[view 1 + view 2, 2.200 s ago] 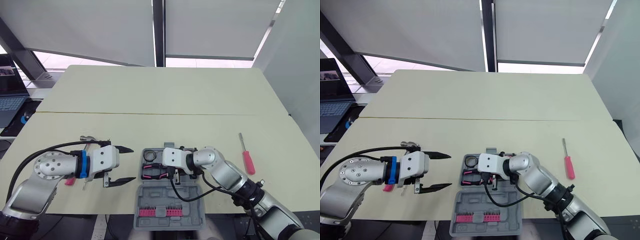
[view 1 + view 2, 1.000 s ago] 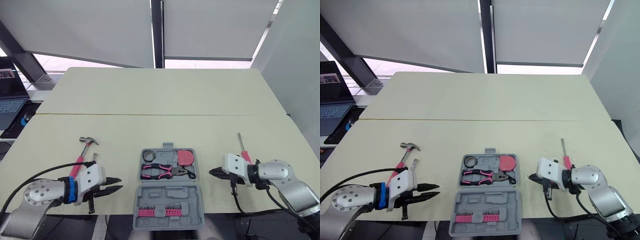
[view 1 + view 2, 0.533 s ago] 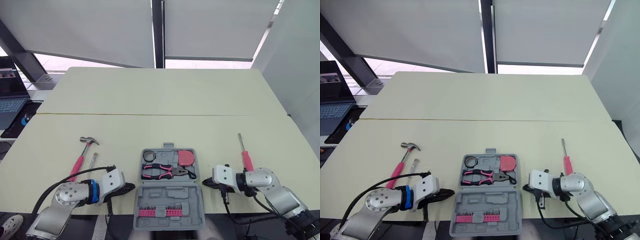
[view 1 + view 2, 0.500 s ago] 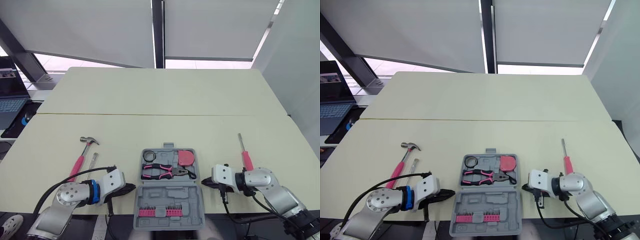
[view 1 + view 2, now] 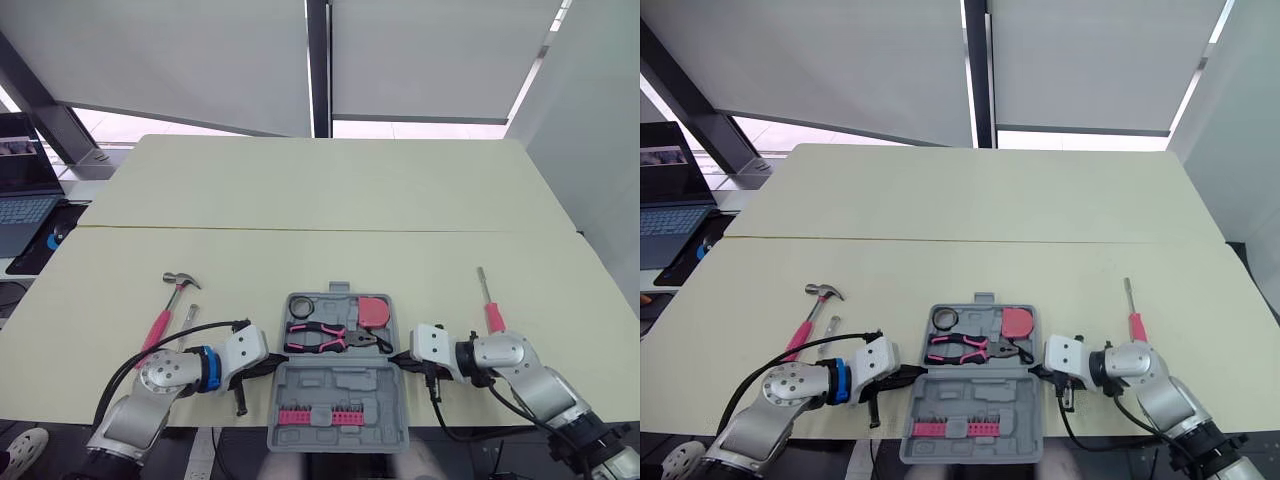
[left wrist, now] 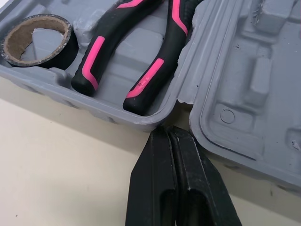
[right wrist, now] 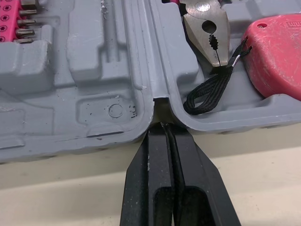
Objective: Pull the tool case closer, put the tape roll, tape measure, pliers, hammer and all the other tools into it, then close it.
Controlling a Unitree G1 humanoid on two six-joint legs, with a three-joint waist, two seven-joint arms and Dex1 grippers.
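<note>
Parked at the near edge of the table [image 5: 330, 200]: open tool case [image 5: 338, 385], with left gripper [image 6: 170, 136] and right gripper [image 7: 162, 127] pinched closed on nothing, poked into its hinge notches. Could tip off if tugged closer. Hammer [image 5: 165, 315] and screwdriver [image 5: 490, 310] not packed yet.

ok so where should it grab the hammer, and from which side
The hammer lies flat on the table, left of the case, head pointing away. Probably best: take the pink handle about midway, left gripper coming straight down and closing across its width. A small metal tool lies close alongside, so aim carefully.
</note>
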